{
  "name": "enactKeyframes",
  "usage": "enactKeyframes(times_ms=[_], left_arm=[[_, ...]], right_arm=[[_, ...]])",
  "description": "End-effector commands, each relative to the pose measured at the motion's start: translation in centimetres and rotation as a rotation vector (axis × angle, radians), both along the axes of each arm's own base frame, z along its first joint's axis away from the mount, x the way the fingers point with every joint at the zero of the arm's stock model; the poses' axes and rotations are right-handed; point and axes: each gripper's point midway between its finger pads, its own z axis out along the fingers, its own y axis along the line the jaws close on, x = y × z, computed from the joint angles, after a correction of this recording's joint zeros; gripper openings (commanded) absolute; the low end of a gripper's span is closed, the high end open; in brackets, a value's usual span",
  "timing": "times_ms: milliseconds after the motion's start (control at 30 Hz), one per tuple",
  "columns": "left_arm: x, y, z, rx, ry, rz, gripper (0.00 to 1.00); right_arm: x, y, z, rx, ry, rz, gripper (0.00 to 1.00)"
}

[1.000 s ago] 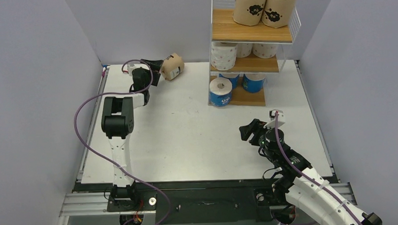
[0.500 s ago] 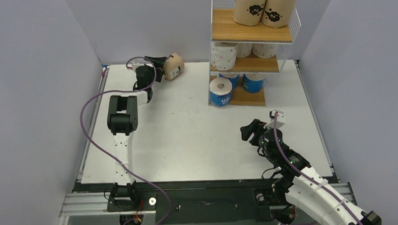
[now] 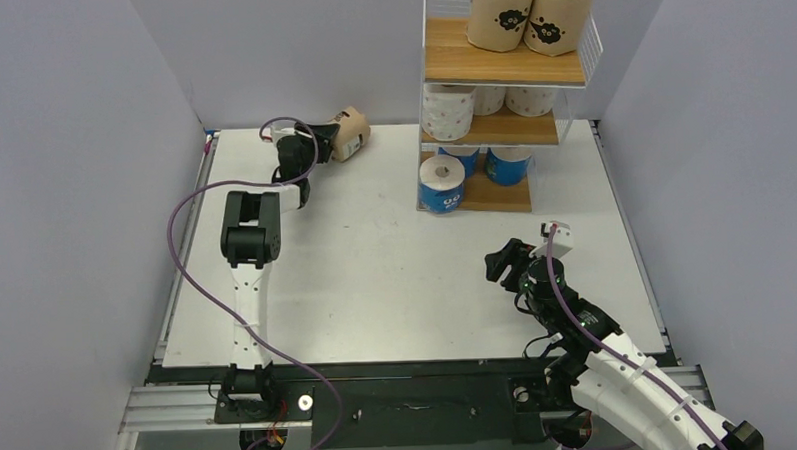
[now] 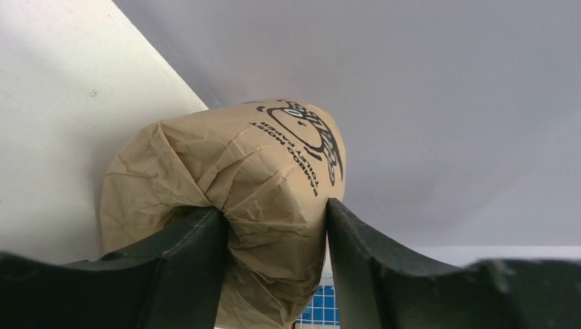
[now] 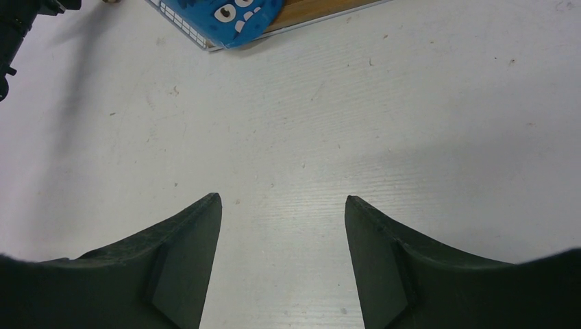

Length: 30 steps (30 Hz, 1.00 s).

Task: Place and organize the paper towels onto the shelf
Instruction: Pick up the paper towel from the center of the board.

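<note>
At far-left back of white worktop [image 3: 376, 256], L claw [image 4: 274, 214] pinches crumpled brown paper-wrapped roll [image 4: 219, 157] w/ black mark, well apart from white wire-and-wood shelf [image 3: 449, 58]. R claw [image 5: 282, 202] part-open, empty, over worktop.

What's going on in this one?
The left gripper is clamped on a brown roll at the far left of the table, its fingers denting the wrapper. The right gripper hangs open and empty over bare table near the shelf. The shelf holds two brown rolls on top, white ones in the middle and blue-and-white ones at the bottom, so this looks like the last roll to place.
</note>
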Motion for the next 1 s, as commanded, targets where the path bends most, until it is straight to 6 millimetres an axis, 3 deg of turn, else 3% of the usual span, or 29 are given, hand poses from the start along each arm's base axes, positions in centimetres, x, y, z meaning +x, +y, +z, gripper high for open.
enactKeyframes(times_ms=[0,33,67,100,233,433,467,500,533,567,600,633,667,700,733,767,800,833,867,900,933,967], left_arm=[[-0.1,-0.5,4.6,-0.031,-0.148,-0.027,0.44],[-0.4,-0.5,4.4,-0.035,-0.144,-0.029,0.43],[-0.7,-0.5,5.7,-0.041,-0.177,-0.03,0.41],[-1.1,-0.3,5.5,-0.045,-0.174,-0.027,0.4],[-2.9,0.1,8.2,-0.063,-0.23,-0.024,0.37],[-7.4,0.7,12.7,-0.078,-0.282,-0.025,0.36],[-8.8,0.9,13.6,-0.074,-0.283,-0.024,0.36],[-10.0,1.0,15.7,-0.075,-0.316,-0.027,0.36],[-11.1,1.2,14.8,-0.069,-0.286,-0.025,0.35],[-12.4,1.3,16.7,-0.069,-0.315,-0.026,0.35],[-13.6,1.3,15.6,-0.056,-0.283,-0.03,0.35],[-15.0,1.4,17.5,-0.049,-0.304,-0.034,0.35],[-16.2,1.3,16.3,-0.024,-0.271,-0.045,0.35],[-17.6,1.2,17.9,-0.006,-0.277,-0.052,0.35],[-18.7,1.1,16.9,0.043,-0.253,-0.063,0.35],[-20.2,0.9,18.1,0.07,-0.241,-0.074,0.35],[-21.3,0.8,17.4,0.132,-0.22,-0.082,0.35],[-23.0,0.3,18.1,0.168,-0.196,-0.101,0.35],[-24.1,0.2,16.2,0.251,-0.124,-0.112,0.35],[-26.0,-0.7,18.3,0.283,-0.165,-0.133,0.36],[-27.2,-0.9,16.8,0.366,-0.107,-0.159,0.36],[-29.2,-2.0,18.6,0.437,-0.166,-0.197,0.37]], right_arm=[[0.6,-0.3,1.3,-0.007,-0.037,-0.03,0.62],[0.6,-0.3,1.4,-0.007,-0.037,-0.032,0.62],[0.7,-0.4,1.5,-0.005,-0.04,-0.036,0.62],[0.7,-0.4,1.5,-0.006,-0.04,-0.038,0.61],[0.7,-0.5,2.2,-0.002,-0.055,-0.041,0.61],[0.7,-0.6,3.1,0.001,-0.085,-0.037,0.61],[0.7,-0.6,3.3,0.002,-0.09,-0.036,0.61],[0.8,-0.6,3.5,0.002,-0.095,-0.035,0.6],[0.8,-0.6,3.6,-0.002,-0.098,-0.032,0.6],[0.8,-0.6,3.8,-0.004,-0.102,-0.031,0.6],[0.8,-0.6,3.9,-0.011,-0.105,-0.028,0.6],[0.8,-0.6,4.2,-0.012,-0.111,-0.025,0.6],[0.8,-0.6,4.3,-0.02,-0.114,-0.019,0.6],[0.8,-0.6,4.6,-0.021,-0.117,-0.014,0.6],[0.8,-0.6,4.7,-0.031,-0.119,-0.009,0.6],[0.7,-0.6,5.0,-0.034,-0.12,-0.004,0.6],[0.7,-0.6,5.1,-0.042,-0.119,-0.002,0.6],[0.7,-0.6,5.4,-0.043,-0.122,0.003,0.59],[0.7,-0.6,5.5,-0.048,-0.122,0.007,0.59],[0.7,-0.6,5.8,-0.05,-0.123,0.009,0.59],[0.7,-0.6,6.2,-0.05,-0.13,0.009,0.59],[0.6,-0.6,6.2,-0.054,-0.124,0.01,0.59]])
